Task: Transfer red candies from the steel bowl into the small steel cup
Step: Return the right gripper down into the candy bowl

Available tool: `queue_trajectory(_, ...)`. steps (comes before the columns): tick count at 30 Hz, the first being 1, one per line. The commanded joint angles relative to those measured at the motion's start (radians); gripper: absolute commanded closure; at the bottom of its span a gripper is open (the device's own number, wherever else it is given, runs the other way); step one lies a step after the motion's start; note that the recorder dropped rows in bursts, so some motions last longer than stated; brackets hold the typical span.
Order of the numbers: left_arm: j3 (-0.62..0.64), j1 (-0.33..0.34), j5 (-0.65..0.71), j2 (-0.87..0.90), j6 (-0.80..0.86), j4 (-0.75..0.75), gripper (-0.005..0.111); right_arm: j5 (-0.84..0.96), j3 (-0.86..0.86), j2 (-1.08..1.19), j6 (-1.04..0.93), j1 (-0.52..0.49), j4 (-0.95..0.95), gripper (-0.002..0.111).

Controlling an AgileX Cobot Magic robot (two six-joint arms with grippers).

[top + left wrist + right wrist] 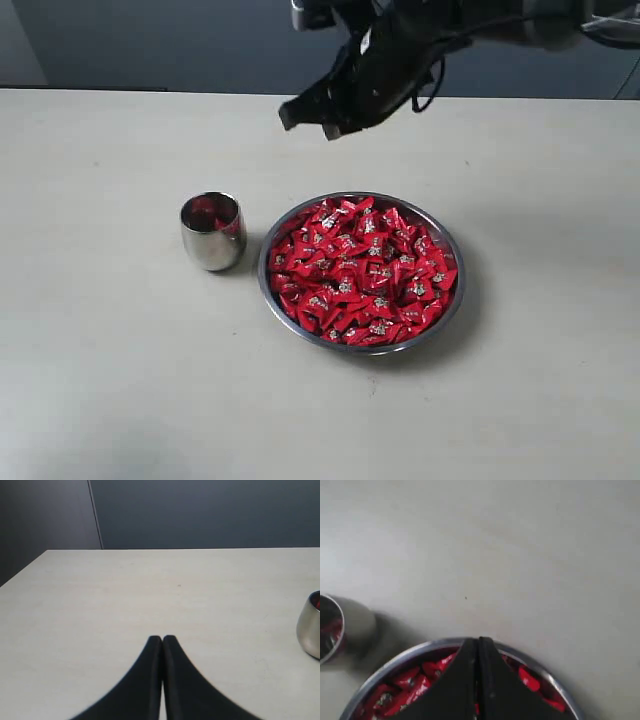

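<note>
R gripper (308, 118) shut, empty, above bowl (262, 268) rim, candies (360, 270) below. L gripper (162, 640) shut, empty, over desk (100, 350) away from cup (212, 240).

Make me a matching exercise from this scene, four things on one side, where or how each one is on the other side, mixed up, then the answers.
1. small polished steel cup
2. wide shallow steel bowl
3. black left gripper
4. black right gripper

A. shut, in the air over the bowl's rim
B. heaped with shiny red wrapped candies
C. shut, over bare table
D. red showing inside

Pairs: 1-D, 2-B, 3-C, 4-A
</note>
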Motion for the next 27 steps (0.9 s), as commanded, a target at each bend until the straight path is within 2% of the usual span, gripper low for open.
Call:
queue_trajectory(1, 0.004, 0.001, -0.002, -0.004, -0.003, 0.001, 0.106, -0.16, 0.235, -0.108, 0.0, -0.01, 0.009, 0.108)
queue_trajectory(7, 0.004, 0.001, -0.002, -0.004, -0.003, 0.001, 0.106, -0.299, 0.442, -0.2, 0.009, -0.01, 0.009, 0.108)
queue_trajectory(12, 0.004, 0.001, -0.002, -0.004, -0.003, 0.001, 0.106, -0.375, 0.53, -0.215, 0.013, -0.024, 0.015, 0.108)
queue_trajectory(22, 0.004, 0.001, -0.002, -0.004, -0.003, 0.001, 0.106, -0.363, 0.533, -0.201, 0.009, -0.054, 0.026, 0.108)
queue_trajectory(27, 0.004, 0.001, -0.002, -0.004, -0.003, 0.001, 0.106, -0.209, 0.425, -0.135, -0.03, -0.054, 0.05, 0.108)
